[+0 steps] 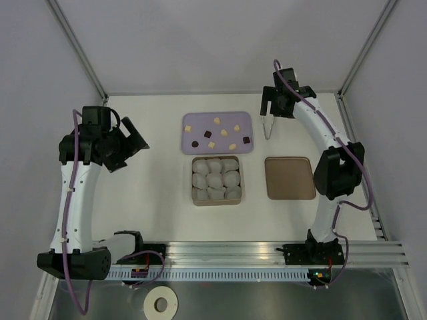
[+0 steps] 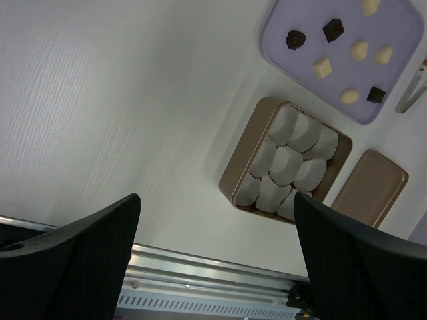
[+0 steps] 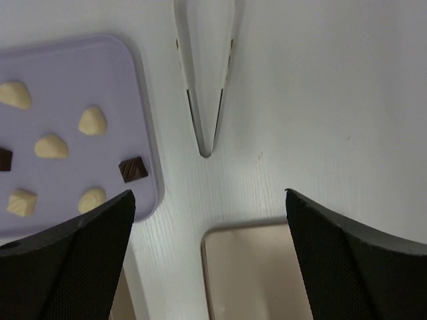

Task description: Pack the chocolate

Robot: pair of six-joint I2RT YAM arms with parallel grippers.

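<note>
Left gripper (image 2: 215, 200) jaws wide, nothing between the fingers (image 2: 80, 260). Bare table (image 2: 100, 100) under them and ahead on the view-left finger's side, free to pass. Ahead toward the view-right finger: brown box (image 2: 240, 157) packed with paper cups (image 2: 287, 163). Lid (image 2: 370, 190) just beside the box, outboard of that finger. Lavender tray (image 2: 300, 67) beyond the box, chocolate (image 2: 323, 67) scattered loose with gaps between pieces.

Right gripper (image 3: 209, 193) jaws wide. Tongs (image 3: 207, 127) flat on the table straight ahead, centred on the gap, tip toward the fingers (image 3: 353, 253). Lid corner close in between the fingertips, tray edge just outside the view-left finger, open table past the view-right finger
</note>
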